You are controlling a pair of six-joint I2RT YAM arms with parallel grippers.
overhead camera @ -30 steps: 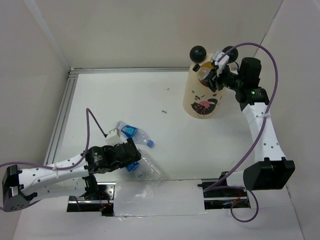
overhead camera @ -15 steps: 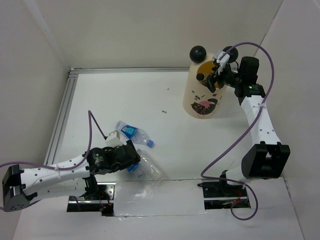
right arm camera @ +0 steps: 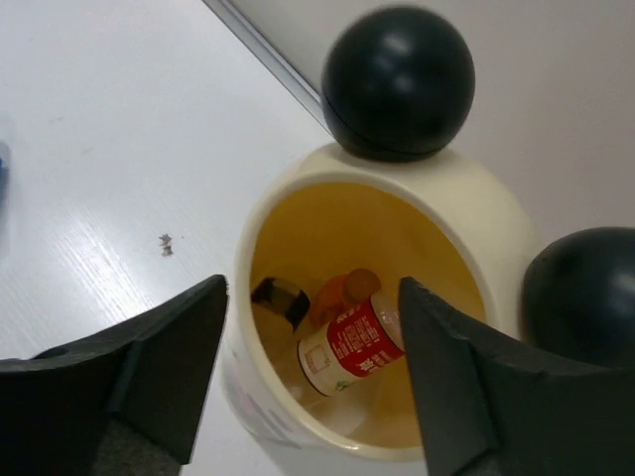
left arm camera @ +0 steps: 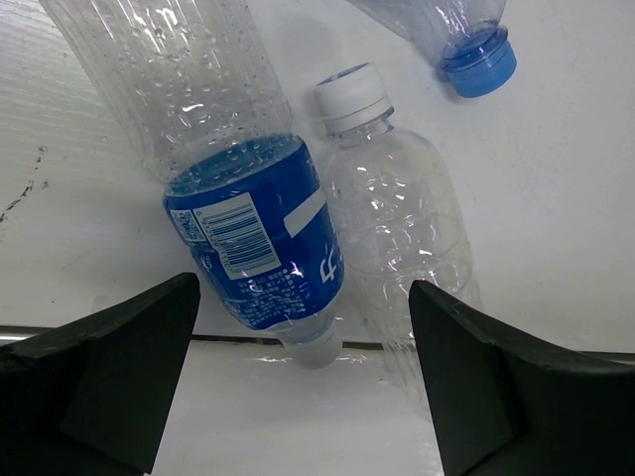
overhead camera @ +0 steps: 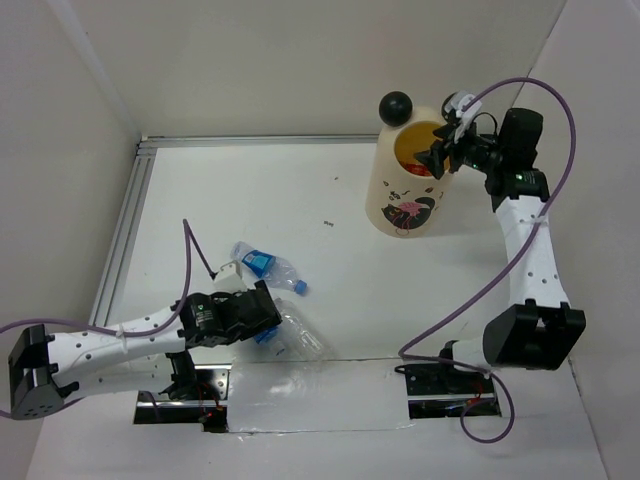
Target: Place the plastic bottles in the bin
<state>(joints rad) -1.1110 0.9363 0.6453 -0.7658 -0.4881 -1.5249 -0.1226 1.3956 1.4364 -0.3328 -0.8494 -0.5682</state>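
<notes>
The cream bin (overhead camera: 400, 205) stands at the back right. In the right wrist view its rim (right arm camera: 474, 193) rings a yellowish inside holding a red-labelled bottle (right arm camera: 352, 347), an orange bottle (right arm camera: 342, 291) and a dark-labelled bottle (right arm camera: 280, 297). My right gripper (overhead camera: 441, 157) hangs open and empty above the bin's right rim (right arm camera: 310, 302). My left gripper (overhead camera: 262, 313) is open and low over the near-left bottles (left arm camera: 303, 297). Between its fingers lie a blue-labelled bottle (left arm camera: 260, 243) and a clear white-capped bottle (left arm camera: 397, 213). A blue-capped bottle (left arm camera: 476, 55) lies beyond.
Two black ball ears (right arm camera: 397, 79) (right arm camera: 585, 297) sit on the bin's rim. White walls close in the table on the left, back and right. A metal rail (overhead camera: 125, 230) runs along the left edge. A seam (left arm camera: 119, 337) crosses the near table under the bottles.
My right gripper has drawn back to the right from over the bin, so more of its yellow inside shows. My left gripper has stayed about still over the bottles.
</notes>
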